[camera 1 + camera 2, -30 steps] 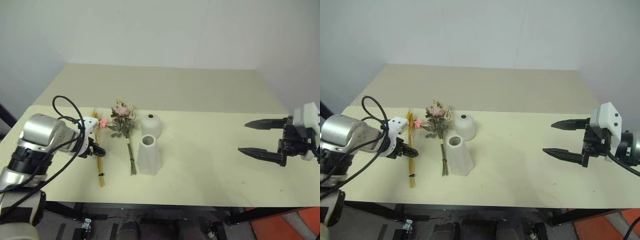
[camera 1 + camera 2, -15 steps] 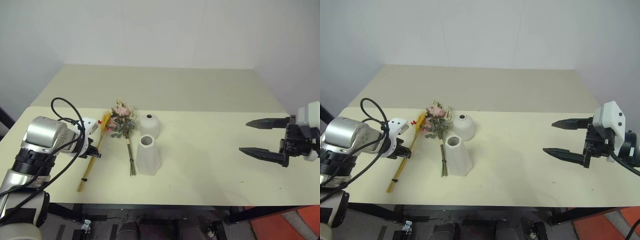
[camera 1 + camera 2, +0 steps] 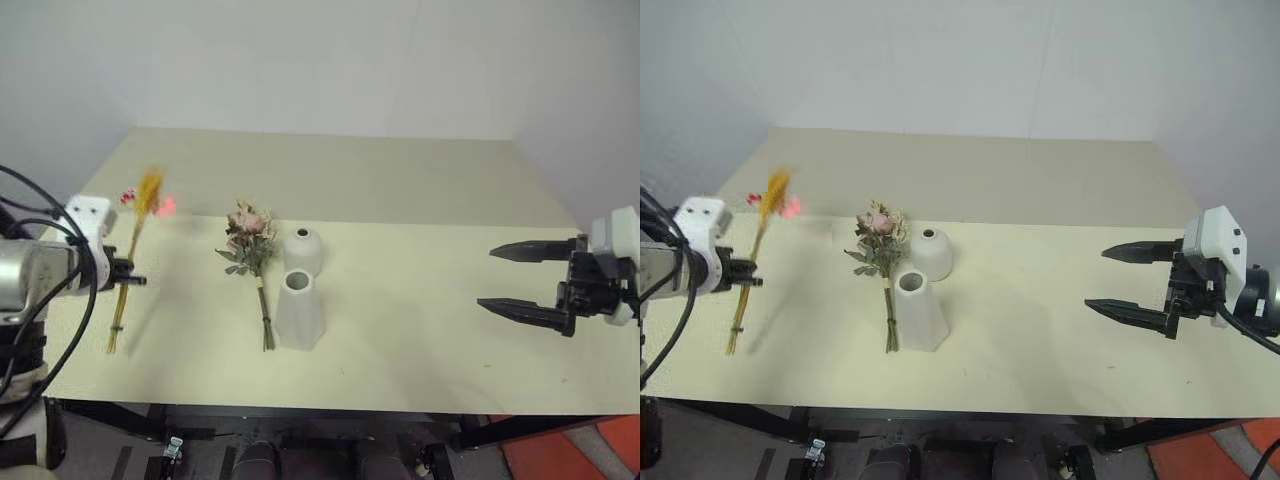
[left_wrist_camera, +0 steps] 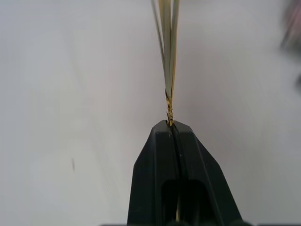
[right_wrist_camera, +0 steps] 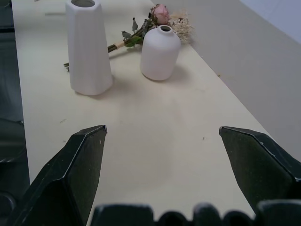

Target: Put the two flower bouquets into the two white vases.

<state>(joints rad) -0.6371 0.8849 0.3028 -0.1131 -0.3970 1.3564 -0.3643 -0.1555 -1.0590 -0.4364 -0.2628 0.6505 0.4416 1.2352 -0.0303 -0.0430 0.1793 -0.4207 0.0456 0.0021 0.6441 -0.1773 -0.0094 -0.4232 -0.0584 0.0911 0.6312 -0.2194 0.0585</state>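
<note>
My left gripper (image 3: 135, 281) is shut on the thin golden bouquet (image 3: 128, 270), which hangs lifted off the table at the far left, blossoms up. Its stems (image 4: 168, 56) run out past the closed fingertips in the left wrist view. The fuller rose bouquet (image 3: 254, 265) lies flat on the table beside the vases. The small round white vase (image 3: 302, 250) stands just behind the taller faceted white vase (image 3: 297, 311). My right gripper (image 3: 518, 281) hovers open over the table's right side, well away from the vases, with nothing between its fingers.
The cream table (image 3: 420, 330) has a second beige table (image 3: 330, 170) butted against its far edge, and a white wall rises behind. Bare tabletop lies between the vases and the right gripper.
The left gripper closed on the golden bouquet, then lifted it up and to the left, away from the rose bouquet; its stem end swung down. The right gripper stayed put.
</note>
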